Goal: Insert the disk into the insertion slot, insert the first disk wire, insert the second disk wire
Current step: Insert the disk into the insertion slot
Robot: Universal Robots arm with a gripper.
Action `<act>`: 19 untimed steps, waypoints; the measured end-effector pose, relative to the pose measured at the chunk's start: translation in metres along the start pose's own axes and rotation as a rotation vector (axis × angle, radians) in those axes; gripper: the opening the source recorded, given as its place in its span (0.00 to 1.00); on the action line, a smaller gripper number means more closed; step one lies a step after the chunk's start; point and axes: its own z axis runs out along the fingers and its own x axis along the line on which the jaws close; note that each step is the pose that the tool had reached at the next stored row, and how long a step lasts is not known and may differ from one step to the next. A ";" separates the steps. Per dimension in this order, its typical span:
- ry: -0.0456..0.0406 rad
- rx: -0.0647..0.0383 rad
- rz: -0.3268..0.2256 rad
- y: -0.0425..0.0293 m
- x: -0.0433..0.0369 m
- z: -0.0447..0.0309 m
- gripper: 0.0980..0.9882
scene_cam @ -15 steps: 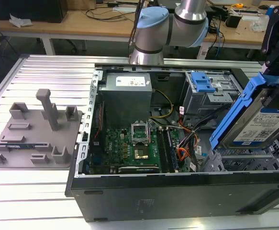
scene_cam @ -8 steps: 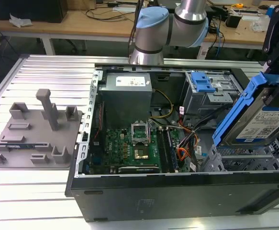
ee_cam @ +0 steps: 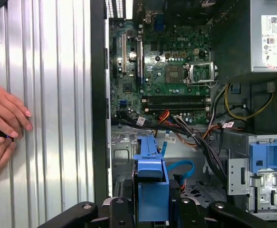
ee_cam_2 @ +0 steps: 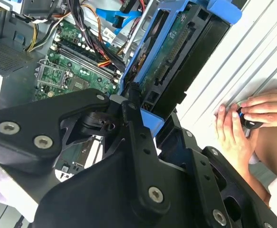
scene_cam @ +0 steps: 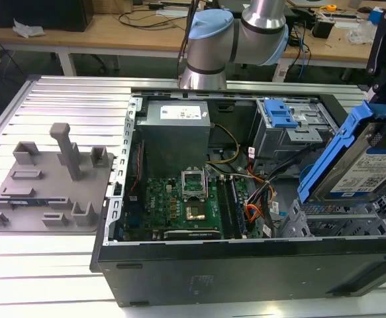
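Note:
My gripper [scene_cam: 382,114] is shut on the disk [scene_cam: 359,167], a silver drive with a white-and-blue label in a bright blue carrier frame. The disk hangs steeply tilted, its lower end just above the insertion slot [scene_cam: 341,217], the silvery perforated cage in the open computer case's front corner on the exterior view's right. In the second wrist view the disk [ee_cam_2: 175,53] shows its green circuit-board underside between my black fingers [ee_cam_2: 133,124]. In the first wrist view the blue carrier [ee_cam: 152,186] points at the cage area [ee_cam: 121,164]. Loose orange and black cables [scene_cam: 255,211] lie beside the cage.
A taller grey bay with a blue latch [scene_cam: 280,118] stands behind the cage. The motherboard [scene_cam: 186,202] and power supply [scene_cam: 176,126] occupy the case's left part in the exterior view. A person's hands [ee_cam_2: 240,121] rest on the ribbed table beside the case. A grey fixture plate [scene_cam: 47,182] lies on the exterior view's left.

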 end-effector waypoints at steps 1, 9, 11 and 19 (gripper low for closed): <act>-0.0001 0.000 0.000 -0.0019 0.0000 0.0003 0.30; -0.0066 0.012 0.003 -0.0098 0.0001 0.0021 0.30; -0.0064 0.012 0.006 -0.0098 0.0001 0.0022 0.30; -0.0069 0.012 0.006 -0.0098 0.0000 0.0027 0.30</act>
